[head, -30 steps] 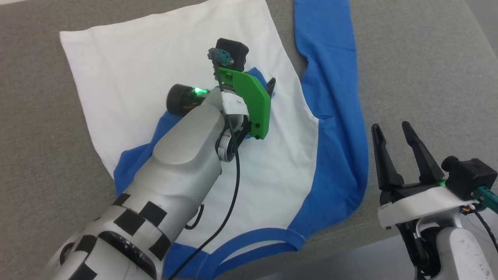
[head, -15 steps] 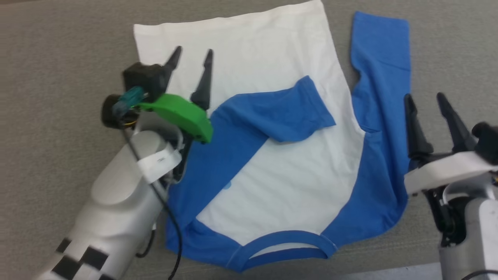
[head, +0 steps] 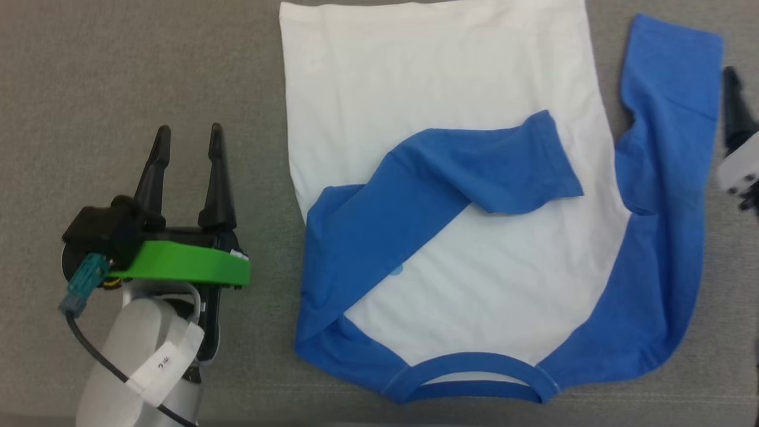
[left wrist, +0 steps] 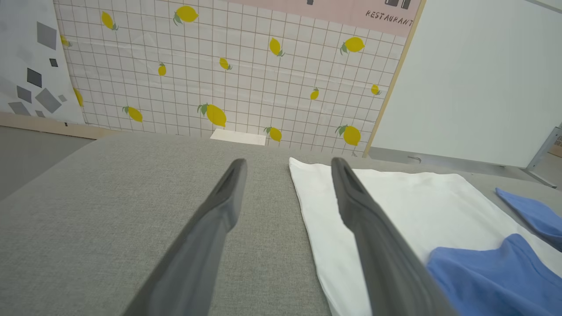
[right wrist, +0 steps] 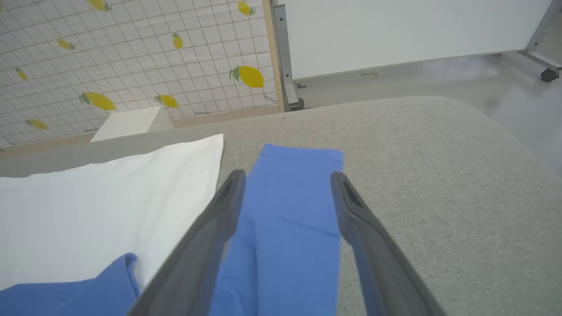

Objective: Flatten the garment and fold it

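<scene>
Garment: the garment [head: 439, 95] lies flat on the grey fabric tabletop [head: 118, 71], taking up the centre and right.
Long axis: it runs near to far. The blue collar band [head: 474, 362] is at the near end and the white hem at the far end.
Sleeves: the left sleeve [head: 450, 178] is folded across the white body, its cuff pointing right. The right sleeve [head: 670, 148] runs straight along the right side, its cuff at the far end.
Left gripper: the left gripper [head: 189, 127] is left of the garment and apart from its edge. Its fingers point far and its jaws are spread and empty.
Right gripper: the right gripper [right wrist: 286, 175] is at the right, by the straight sleeve, with jaws spread and holding nothing. Blue cloth shows between its fingers; they do not touch it.
Around: past the far edge are a lemon-printed wall [left wrist: 219, 87], a white panel [left wrist: 474, 79] and a small white box [right wrist: 131, 123].
In the way: the folded sleeve covers part of the white body.
</scene>
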`<state>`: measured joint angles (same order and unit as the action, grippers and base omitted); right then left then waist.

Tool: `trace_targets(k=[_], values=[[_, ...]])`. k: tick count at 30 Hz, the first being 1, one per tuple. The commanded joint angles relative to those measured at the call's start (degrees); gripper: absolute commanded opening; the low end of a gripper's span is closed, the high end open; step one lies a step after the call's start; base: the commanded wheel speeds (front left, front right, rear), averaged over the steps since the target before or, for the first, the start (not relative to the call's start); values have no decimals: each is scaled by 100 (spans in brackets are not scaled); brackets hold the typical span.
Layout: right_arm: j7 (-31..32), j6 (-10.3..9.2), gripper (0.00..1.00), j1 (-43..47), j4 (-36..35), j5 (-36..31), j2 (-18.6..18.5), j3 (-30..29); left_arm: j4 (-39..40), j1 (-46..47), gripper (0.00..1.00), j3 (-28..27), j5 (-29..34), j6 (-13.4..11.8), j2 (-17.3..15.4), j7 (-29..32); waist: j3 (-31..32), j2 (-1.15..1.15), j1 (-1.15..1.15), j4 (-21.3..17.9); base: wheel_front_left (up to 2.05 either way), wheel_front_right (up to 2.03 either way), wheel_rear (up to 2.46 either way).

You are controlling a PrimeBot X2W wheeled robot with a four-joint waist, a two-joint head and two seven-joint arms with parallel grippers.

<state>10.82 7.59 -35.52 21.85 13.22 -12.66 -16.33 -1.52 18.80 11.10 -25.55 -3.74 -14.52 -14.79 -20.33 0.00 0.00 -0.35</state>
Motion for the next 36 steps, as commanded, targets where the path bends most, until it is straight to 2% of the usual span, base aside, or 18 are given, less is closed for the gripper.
trace_targets(k=[1,6,11,18,25,27,28,29,30,36], values=[[141,-10,100,-236,198,-17,-91,-157,79,-138,100,-130,116,83,104,-20,-346,0,0,324,0,0,0],[817,-10,100,-1015,833,-298,-348,-965,327,-315,100,-580,399,369,503,-20,-827,0,0,668,0,0,0],[1375,-10,100,-1657,1017,-695,-490,-1573,460,-286,100,-873,647,669,844,-20,-1249,0,0,924,0,0,0],[2286,-10,100,-2272,731,-1563,-434,-2394,595,-210,100,-1163,814,920,1076,-20,-1714,0,0,1114,0,0,0],[2973,-10,100,-2521,294,-2054,-261,-2787,717,-158,100,-1327,833,1031,1145,-20,-2014,0,0,1145,0,0,0],[3146,-10,82,-2532,197,-2085,-228,-2853,731,-145,100,-1359,846,1050,1152,-20,-2058,0,0,1141,0,0,0],[3210,-10,33,-2531,154,-2083,-227,-2869,732,-138,100,-1373,843,1059,1155,-20,-2077,0,0,1141,0,0,0],[3243,-10,28,-2532,122,-2073,-227,-2869,734,-131,100,-1381,840,1065,1157,-20,-2091,0,0,1140,0,0,0],[3271,-10,1,-2528,87,-2051,-226,-2868,733,-122,100,-1389,841,1072,1158,-20,-2103,0,0,1138,0,0,0],[3074,-10,0,-2411,-2,-1838,-281,-2774,665,-113,100,-1408,841,1095,1162,-20,-2020,0,0,1102,0,0,0]])
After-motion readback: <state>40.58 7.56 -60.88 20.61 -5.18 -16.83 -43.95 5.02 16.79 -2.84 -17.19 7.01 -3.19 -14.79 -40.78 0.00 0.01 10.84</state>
